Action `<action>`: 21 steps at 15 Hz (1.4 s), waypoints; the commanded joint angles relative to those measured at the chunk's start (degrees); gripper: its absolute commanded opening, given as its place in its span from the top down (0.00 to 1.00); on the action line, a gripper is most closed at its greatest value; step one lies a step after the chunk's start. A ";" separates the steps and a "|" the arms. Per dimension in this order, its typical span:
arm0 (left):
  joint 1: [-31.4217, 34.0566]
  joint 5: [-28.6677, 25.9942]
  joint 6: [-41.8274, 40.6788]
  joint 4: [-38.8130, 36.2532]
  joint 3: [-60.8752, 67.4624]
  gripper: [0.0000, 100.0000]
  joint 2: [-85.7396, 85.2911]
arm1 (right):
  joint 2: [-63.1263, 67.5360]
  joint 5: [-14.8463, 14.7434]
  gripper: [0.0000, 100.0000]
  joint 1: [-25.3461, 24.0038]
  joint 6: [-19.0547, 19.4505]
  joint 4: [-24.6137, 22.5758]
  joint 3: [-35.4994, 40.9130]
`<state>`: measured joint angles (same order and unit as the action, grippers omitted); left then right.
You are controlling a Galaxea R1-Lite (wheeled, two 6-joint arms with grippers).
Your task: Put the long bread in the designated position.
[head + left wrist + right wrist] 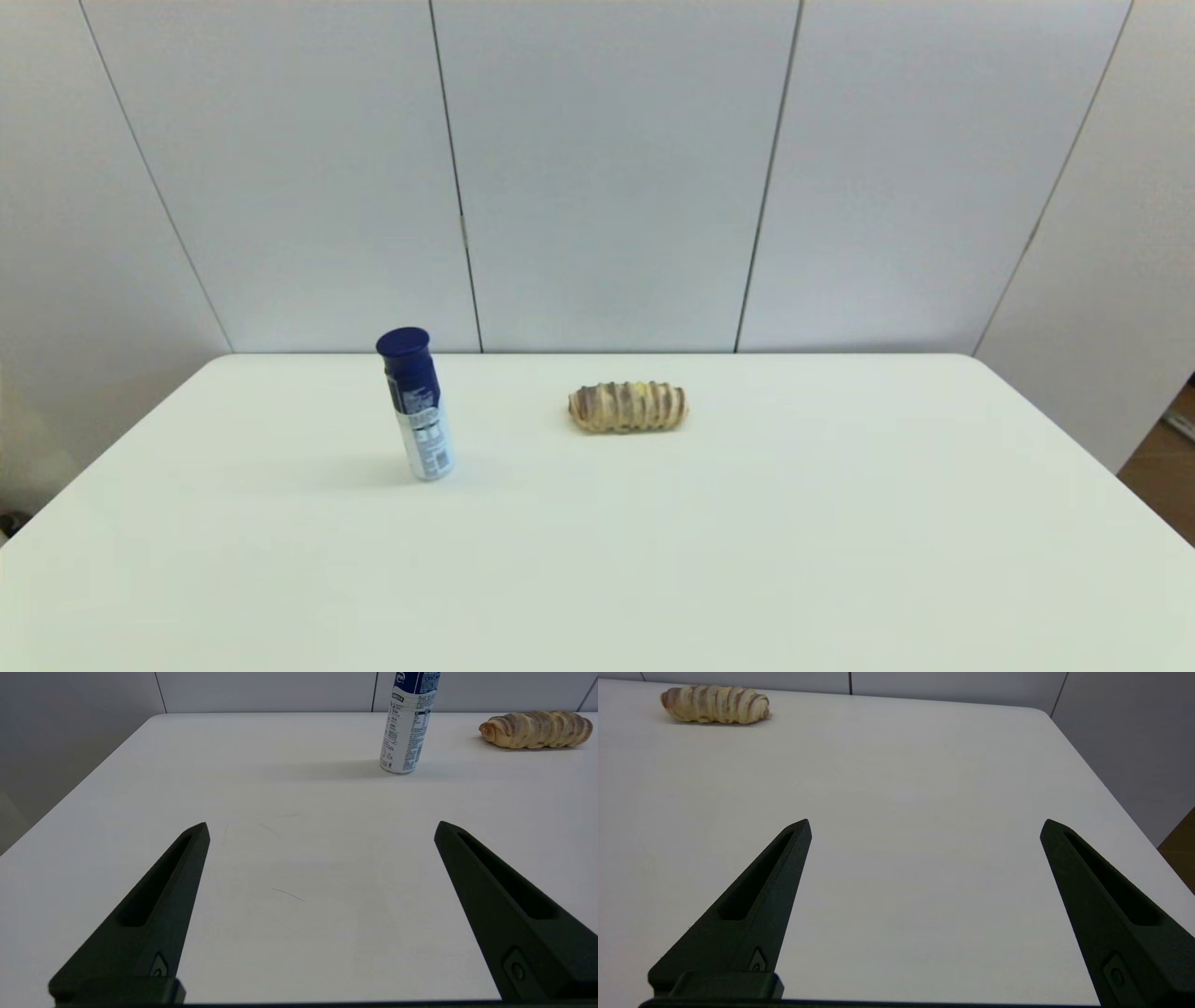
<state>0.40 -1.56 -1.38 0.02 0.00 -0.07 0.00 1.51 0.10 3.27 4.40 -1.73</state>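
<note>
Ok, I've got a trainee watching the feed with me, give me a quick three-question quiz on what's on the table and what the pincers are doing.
1. True or false: the long bread lies on the table, apart from the spray can.
2. Multiple choice: the spray can is A) lying on its side, B) standing upright, C) held in a pincer.
3. Fill in: the left pincer and the right pincer are both ____ and hold nothing.

Key
1. True: the bread lies to the robot's right of the can with bare table between them.
2. B
3. open: each wrist view shows the fingers spread wide over bare table, well short of the bread.
</note>
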 commanded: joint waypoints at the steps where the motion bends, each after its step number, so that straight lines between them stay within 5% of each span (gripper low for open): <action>1: 0.04 -0.02 -0.03 -0.02 0.00 0.00 0.07 | 0.09 0.07 0.00 -0.01 -0.10 -0.01 0.06; 21: 0.04 1.30 1.73 0.15 -0.09 0.00 0.07 | 0.09 0.07 0.00 -0.01 -0.10 -0.01 0.06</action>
<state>0.40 -1.16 -0.73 0.02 0.00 -0.07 0.00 1.54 0.10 3.11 4.38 -1.67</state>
